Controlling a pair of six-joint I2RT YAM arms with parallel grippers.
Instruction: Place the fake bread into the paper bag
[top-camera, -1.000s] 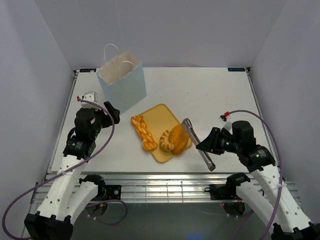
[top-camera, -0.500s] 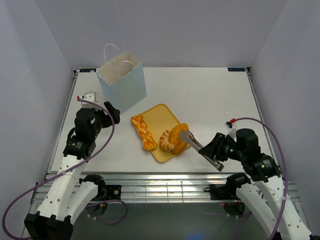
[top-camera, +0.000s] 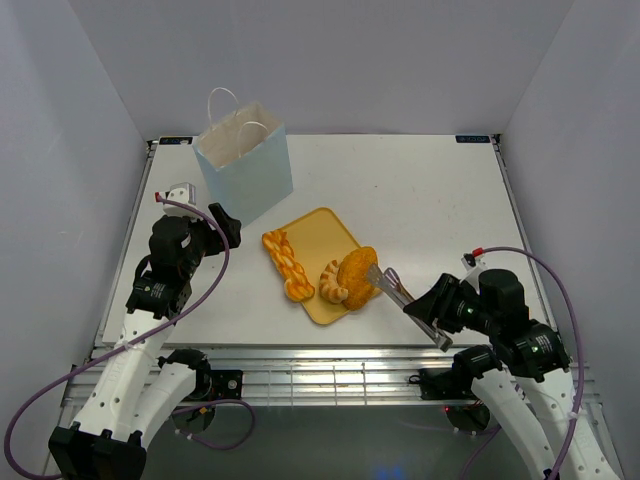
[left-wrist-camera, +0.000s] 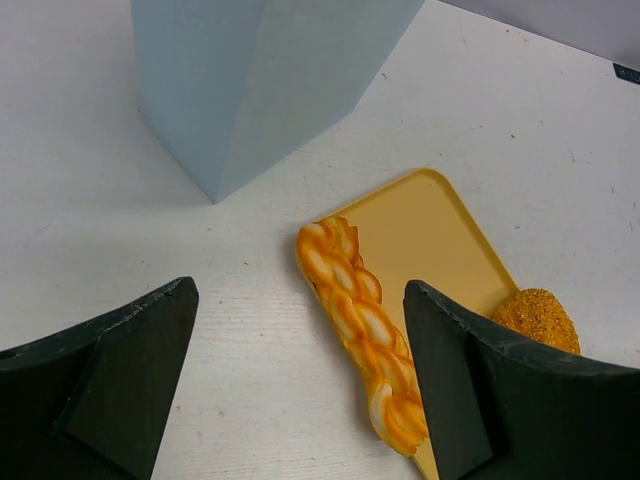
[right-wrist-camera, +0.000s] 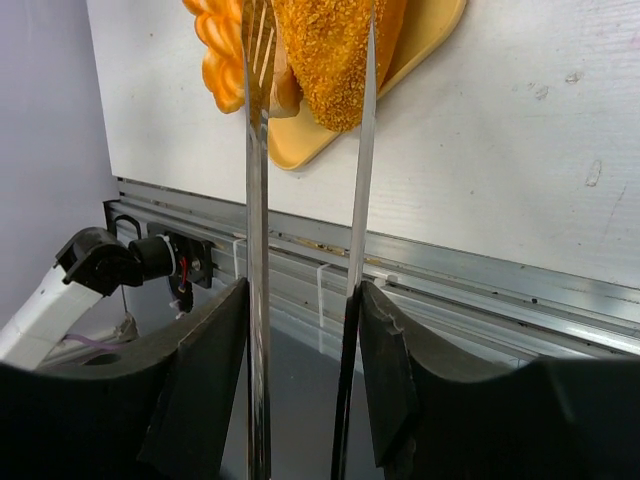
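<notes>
The fake bread is seen on and beside a flat yellow tray (top-camera: 320, 232) at the middle of the tabletop (top-camera: 420, 190). A golden loaf (top-camera: 357, 276) is propped on the tray's near right corner, and a croissant (top-camera: 332, 283) is pressed against its left side. An orange braid (left-wrist-camera: 365, 325) is laid along the tray's left edge, partly over the rim.

The tips of long metal tongs (top-camera: 400, 295) are held at the loaf's right side. In the right wrist view the slotted tip is only lined up with the seam between loaf and croissant, while the other arm is drawn across the loaf's crumbed surface; whether the loaf is actually pinched cannot be told. The tongs are gripped at their handle end by the right hand (top-camera: 440, 305), one arm lying against each finger, near the front edge of the tabletop.

The paper bag (top-camera: 247, 170) is stood upright at the far left, a small gap away from the tray, its mouth open and its white cord handles raised. The left hand (top-camera: 222, 225) is held open above the tabletop, near the bag's near side and left of the braid, with nothing between its fingers.
</notes>
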